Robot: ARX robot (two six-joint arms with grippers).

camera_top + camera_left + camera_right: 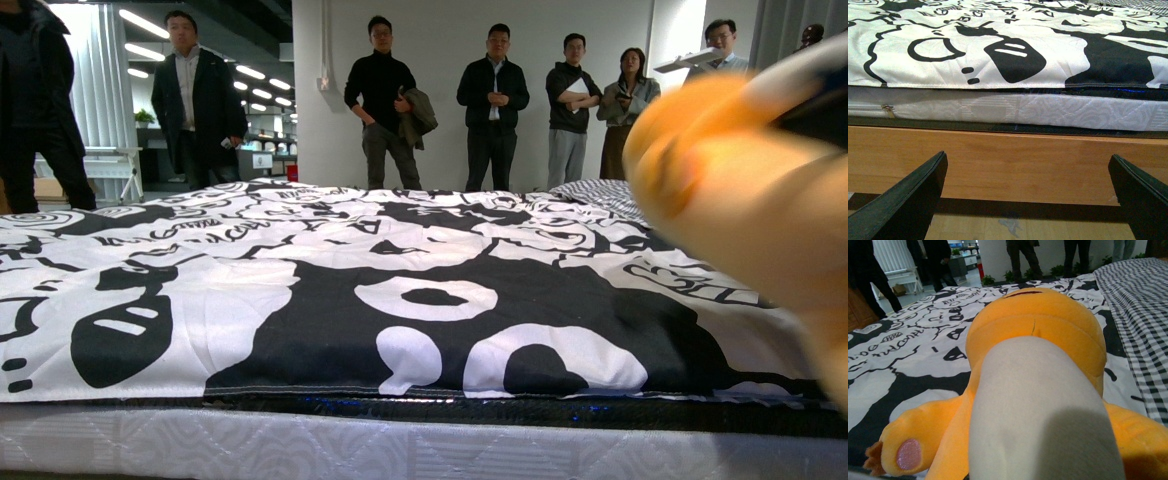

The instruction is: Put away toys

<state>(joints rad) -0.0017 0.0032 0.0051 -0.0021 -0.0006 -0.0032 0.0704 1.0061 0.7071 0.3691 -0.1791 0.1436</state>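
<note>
The orange-yellow plush toy (745,195) fills the right of the front view, blurred, held up over the bed's right side. In the right wrist view the plush toy (1040,380) shows its cream belly, orange head and a pink paw pad (910,454). My right gripper is shut on it; its fingers are hidden behind the plush. My left gripper (1028,200) is open and empty, low in front of the wooden bed frame (1013,160); one dark finger (913,200) shows on each side.
A bed with a black-and-white patterned cover (330,290) spans the front view, with a white mattress edge (300,445) below. A checked sheet (600,195) lies at the far right. Several people (492,105) stand behind the bed.
</note>
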